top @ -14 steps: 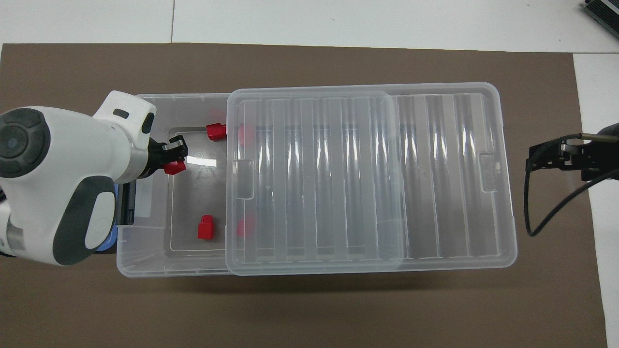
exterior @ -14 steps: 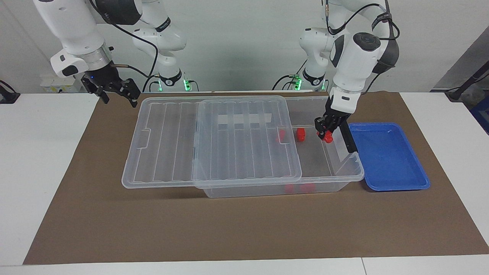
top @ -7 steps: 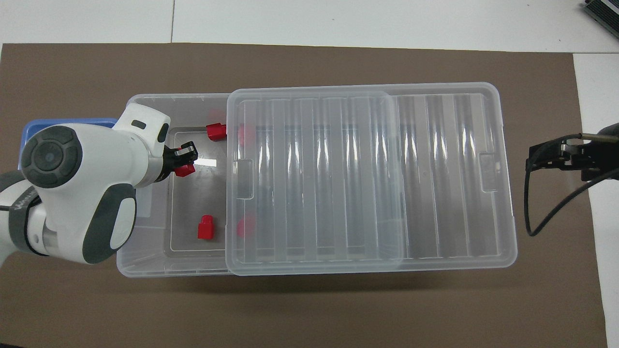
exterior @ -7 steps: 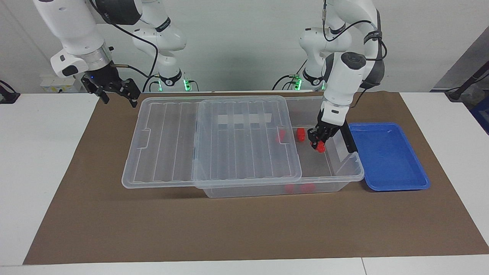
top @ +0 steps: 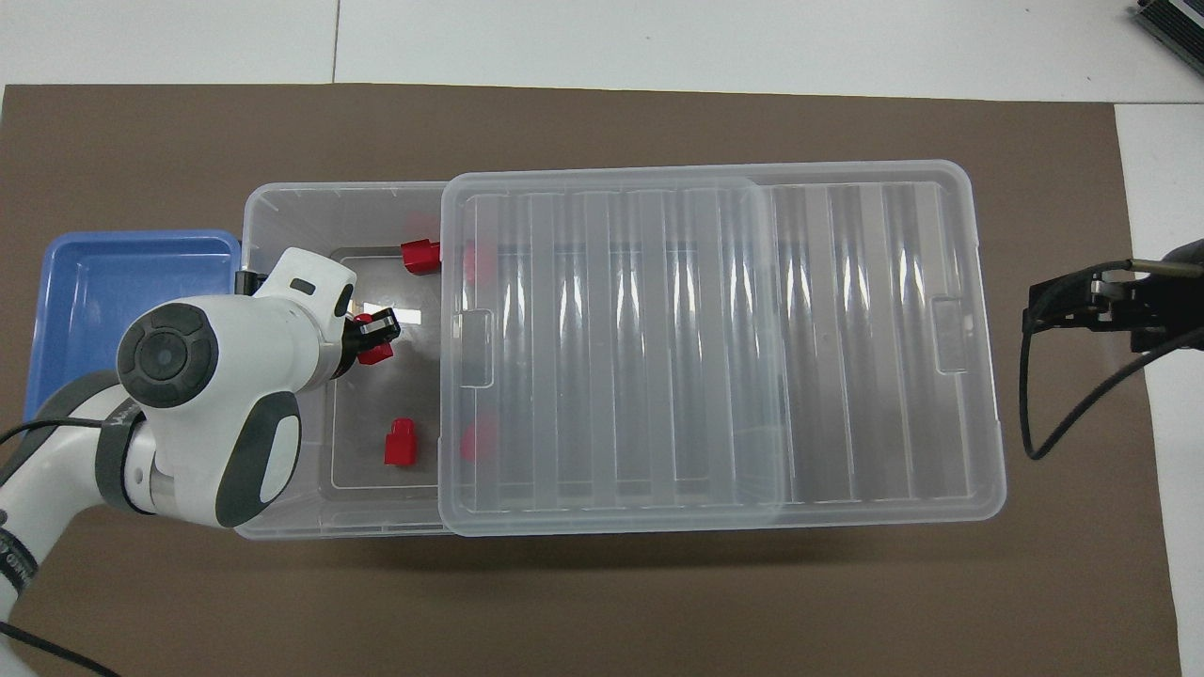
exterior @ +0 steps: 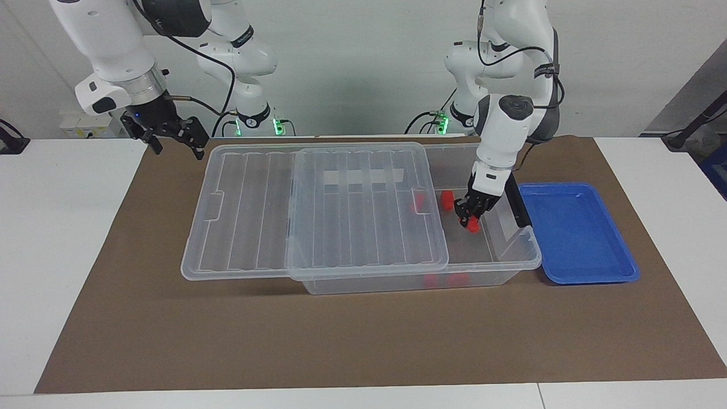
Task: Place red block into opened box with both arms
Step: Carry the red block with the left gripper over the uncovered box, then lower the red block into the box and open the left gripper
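Observation:
The box [exterior: 514, 263] is a clear bin whose ribbed lid [exterior: 318, 216] is slid toward the right arm's end, leaving the end beside the tray uncovered. My left gripper [exterior: 469, 218] reaches down into that uncovered part and is shut on a red block [exterior: 472, 226], low over the box floor. From above, the same red block [top: 376, 354] shows under the left gripper [top: 378, 331]. Other red blocks [top: 403, 442] [top: 420, 256] lie on the floor of the box [top: 282, 199]. My right gripper [exterior: 176, 145] waits open over the mat by the lid's end.
A shallow blue tray [exterior: 579, 233] sits on the brown mat against the box's open end, toward the left arm's end. The lid [top: 705, 348] overhangs the box toward the right gripper [top: 1044, 306]. Two more red blocks show dimly under the lid.
My left gripper has carried the red block away from the tray-side wall, lower into the box and closer to the lid's edge. The right arm has not moved.

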{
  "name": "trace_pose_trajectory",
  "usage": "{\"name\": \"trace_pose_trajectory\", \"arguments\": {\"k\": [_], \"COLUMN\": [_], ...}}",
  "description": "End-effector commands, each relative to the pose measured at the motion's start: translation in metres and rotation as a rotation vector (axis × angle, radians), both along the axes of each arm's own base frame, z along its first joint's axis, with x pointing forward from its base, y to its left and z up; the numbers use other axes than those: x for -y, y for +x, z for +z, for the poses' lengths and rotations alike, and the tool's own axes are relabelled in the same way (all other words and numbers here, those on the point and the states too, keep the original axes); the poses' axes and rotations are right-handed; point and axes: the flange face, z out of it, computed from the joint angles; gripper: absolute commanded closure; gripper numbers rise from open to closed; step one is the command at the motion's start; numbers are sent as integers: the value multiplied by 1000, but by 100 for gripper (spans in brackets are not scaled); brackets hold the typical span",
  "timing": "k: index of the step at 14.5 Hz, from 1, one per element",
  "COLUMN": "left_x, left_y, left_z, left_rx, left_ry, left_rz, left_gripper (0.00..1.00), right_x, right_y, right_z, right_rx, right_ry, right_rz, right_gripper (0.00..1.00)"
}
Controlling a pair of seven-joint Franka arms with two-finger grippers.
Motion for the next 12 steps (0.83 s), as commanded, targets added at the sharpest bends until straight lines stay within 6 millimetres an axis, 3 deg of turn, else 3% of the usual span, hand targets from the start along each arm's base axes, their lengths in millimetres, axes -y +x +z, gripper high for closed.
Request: {"name": "trace_pose_trajectory", "arguments": {"k": [1, 4, 12], "left_x": [0, -2, 2], "left_y": [6, 10, 5], "left_z": [-26, -44, -51], "left_rx": [8, 11, -26], "left_ry": [-4, -5, 3], "left_rz": [-6, -2, 14], "left_gripper": [100, 100, 100], "right_x": [3, 3, 3], "right_y": [0, 0, 0], "right_z": [1, 1, 1], "right_rx": [-10, -10, -10], "right_ry": [6, 8, 6], "right_rz": [10, 10, 12], "right_gripper": [0, 0, 0]}}
